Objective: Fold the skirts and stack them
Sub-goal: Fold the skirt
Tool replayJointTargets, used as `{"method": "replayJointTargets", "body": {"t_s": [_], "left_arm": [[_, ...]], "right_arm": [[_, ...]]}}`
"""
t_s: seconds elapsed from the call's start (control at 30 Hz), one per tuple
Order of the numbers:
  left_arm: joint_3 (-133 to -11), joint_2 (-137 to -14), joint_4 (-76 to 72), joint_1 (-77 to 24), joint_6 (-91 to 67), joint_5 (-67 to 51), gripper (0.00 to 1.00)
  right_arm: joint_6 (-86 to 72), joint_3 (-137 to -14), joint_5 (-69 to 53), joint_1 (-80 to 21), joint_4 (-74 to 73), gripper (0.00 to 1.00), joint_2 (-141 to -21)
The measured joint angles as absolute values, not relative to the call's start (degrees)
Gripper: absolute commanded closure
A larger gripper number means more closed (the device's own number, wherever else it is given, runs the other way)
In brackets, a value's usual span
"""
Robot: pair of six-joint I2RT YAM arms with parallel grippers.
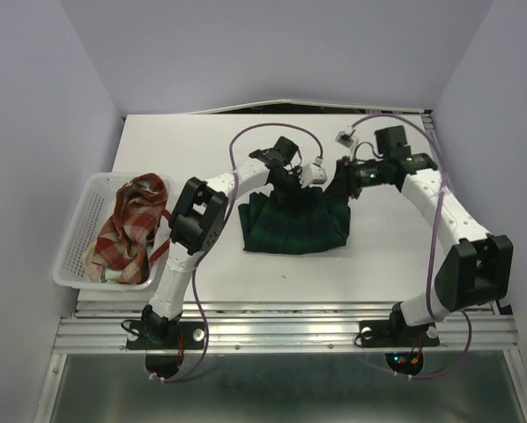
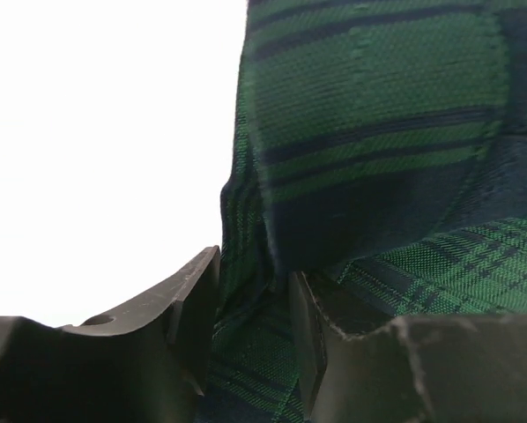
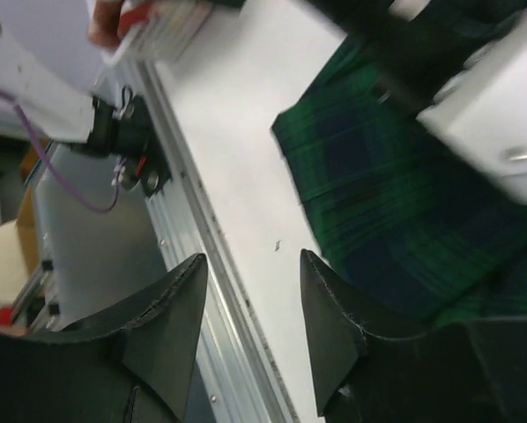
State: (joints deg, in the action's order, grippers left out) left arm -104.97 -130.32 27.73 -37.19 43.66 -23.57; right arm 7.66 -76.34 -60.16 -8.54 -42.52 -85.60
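Green-navy plaid skirt [image 1: 292,225] lies widthwise, hem nearward; right fingers [image 3: 162,317] released, left fingers [image 2: 189,308] unclear.

green plaid skirt [image 1: 290,227] far edge hidden under left gripper [image 1: 288,188] and right gripper [image 1: 340,188]; cropped top, right, bottom in left wrist; right wrist upper right blurred; pale cloth [image 1: 103,271] lower left mostly buried under red plaid skirt [image 1: 131,225]

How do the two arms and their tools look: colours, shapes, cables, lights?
The left arm and the right arm both have white links with bulky black joints. A thin purple cable loops along each. The left tool and the right tool have matte black, wedge-shaped fingers. A green light glows near the right wrist.
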Motion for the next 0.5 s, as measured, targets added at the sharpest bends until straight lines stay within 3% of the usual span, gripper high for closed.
{"method": "replayJointTargets", "body": {"t_s": [0.17, 0.5], "left_arm": [[-107.74, -132.14, 30.44, -35.90, 41.87, -26.94, 0.52], [-109.03, -133.49, 31.18, -33.23, 35.97, -31.77, 0.49]], "right_arm": [[4.43, -64.20, -58.46, -17.12, -35.42, 0.54, -85.97], [-8.08, -54.48, -49.65, -14.90, -18.48, 0.58, -97.62]]}}
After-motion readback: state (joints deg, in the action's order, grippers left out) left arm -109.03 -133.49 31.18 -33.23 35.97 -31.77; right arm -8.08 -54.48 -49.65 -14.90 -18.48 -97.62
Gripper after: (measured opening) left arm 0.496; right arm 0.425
